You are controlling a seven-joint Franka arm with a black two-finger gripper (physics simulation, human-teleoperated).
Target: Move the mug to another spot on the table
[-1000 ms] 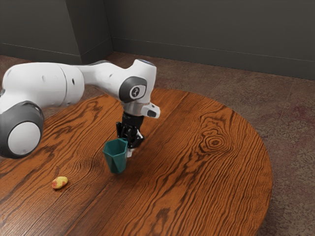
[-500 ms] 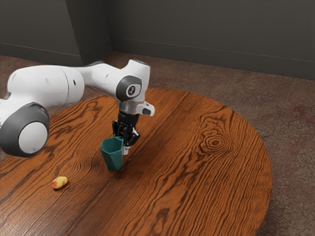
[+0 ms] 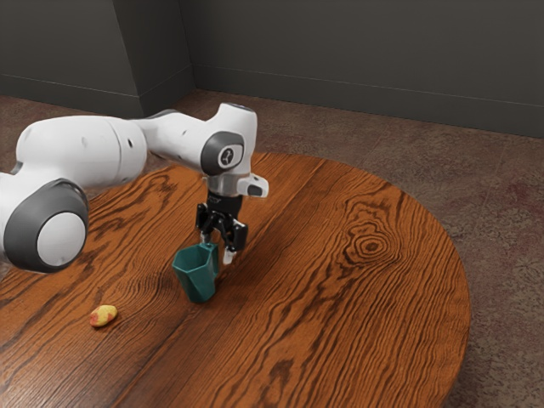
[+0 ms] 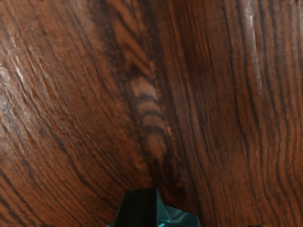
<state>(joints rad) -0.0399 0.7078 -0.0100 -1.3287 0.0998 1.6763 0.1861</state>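
Teal mug [image 3: 197,272] upright on the table [image 3: 365,289], mouth up, gripper [image 3: 215,246] wide open at its rim

We see a round, reddish-brown wooden table [image 3: 365,289] with bold dark grain and a ringed knot. Around the table spreads a mottled brown floor [image 3: 501,195]. Behind the table rise dark grey walls [image 3: 382,42] with a baseboard, and a wall corner [image 3: 149,42] juts forward.
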